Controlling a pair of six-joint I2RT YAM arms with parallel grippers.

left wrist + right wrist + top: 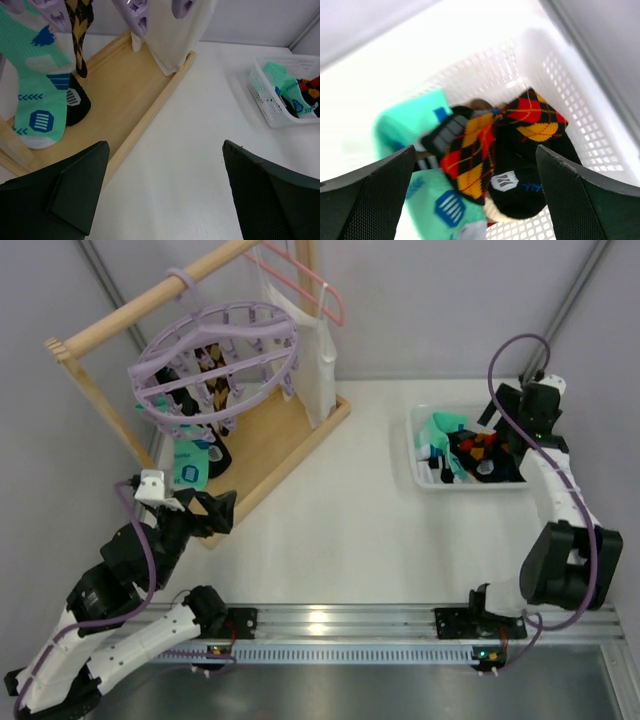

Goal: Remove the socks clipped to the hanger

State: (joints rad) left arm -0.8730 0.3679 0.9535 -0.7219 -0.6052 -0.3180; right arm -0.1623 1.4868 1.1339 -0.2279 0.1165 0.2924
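Step in hand: I read this as the gap between picks. Some socks already lie in the white plastic mesh basket (420,476), while others hang from the round lavender plastic clip hanger (215,355).
Left gripper (165,185): fingers spread wide and holding nothing. It is high over the table, just beside the pale wooden base tray (145,95), and facing the hanging socks.
Right gripper (475,195): fingers wide apart and empty, poised above the basket.
Socks on the hanger: a mint-green fabric sock with blue marks (40,100) hangs full length from a clip, its toe down by the tray. A brown checked sock (80,30) hangs beside it, and a black sock with a white label (75,102) sits low behind.
Socks in the basket: mint-green, black with orange-red argyle, and black with a white label, all heaped together.
Hanger position: it hooks on the wooden rail frame (140,305) and tilts, with the long white cloth (320,370) to its right.
Next move, my judgement: I'd raise the left arm to the mint-green sock, close on the fabric below its clip, and pull downward. The hanger swings freely, so I'd keep the pull steady.
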